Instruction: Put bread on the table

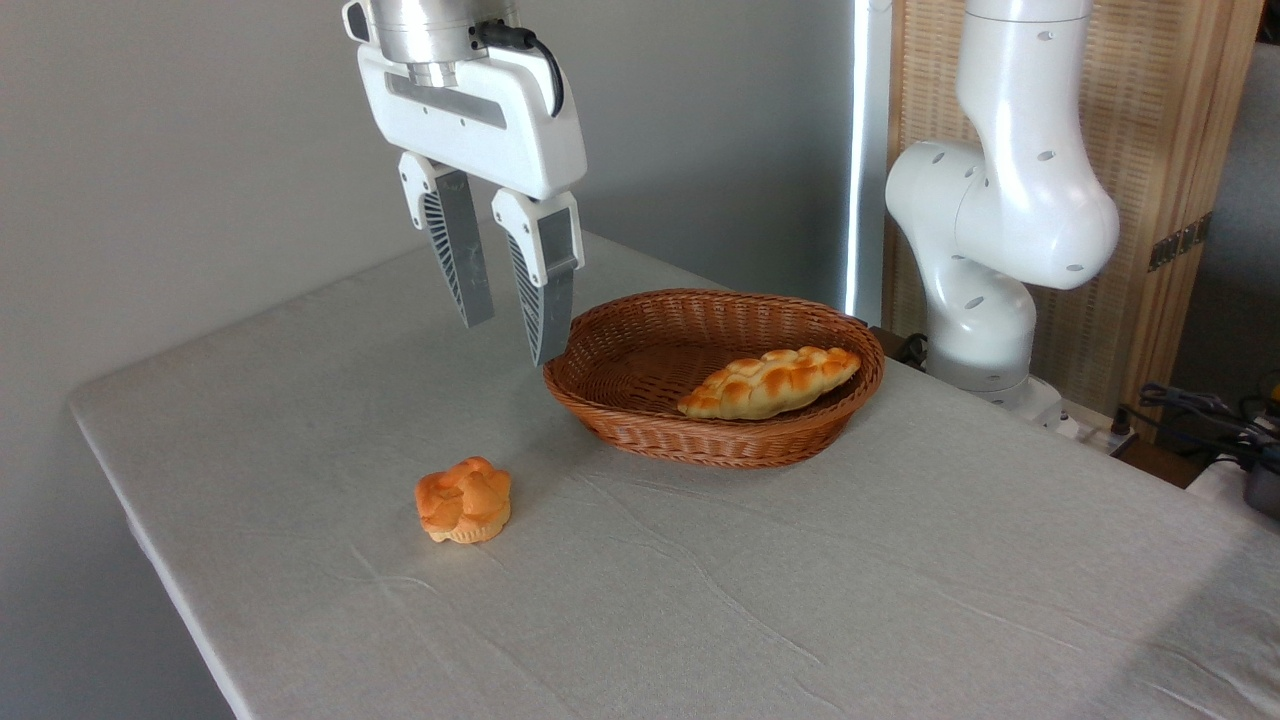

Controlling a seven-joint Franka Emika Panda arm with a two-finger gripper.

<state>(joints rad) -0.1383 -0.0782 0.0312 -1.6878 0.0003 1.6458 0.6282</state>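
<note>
Materials and finishes. Table (900, 600): matt light grey cloth, slightly wrinkled. Basket (640, 420): brown woven wicker, faintly glossy. Bread (464, 500) and braided loaf (770, 382): smooth golden crust with slight sheen. Gripper (512, 340): glossy white plastic housing, ribbed grey fingers (455, 250), brushed metal collar (425, 25). Screen (1170, 150): pale wood and woven cane.

From my remote seat I see a plain grey wall (180, 150) behind the workspace, evenly lit and bare. At its right end a narrow bright vertical strip (866, 150) glows like daylight, and next to it stands a woven screen in a light wooden frame (1170, 150). Low in the right corner, dark cables (1195, 410) lie in shadow.
</note>
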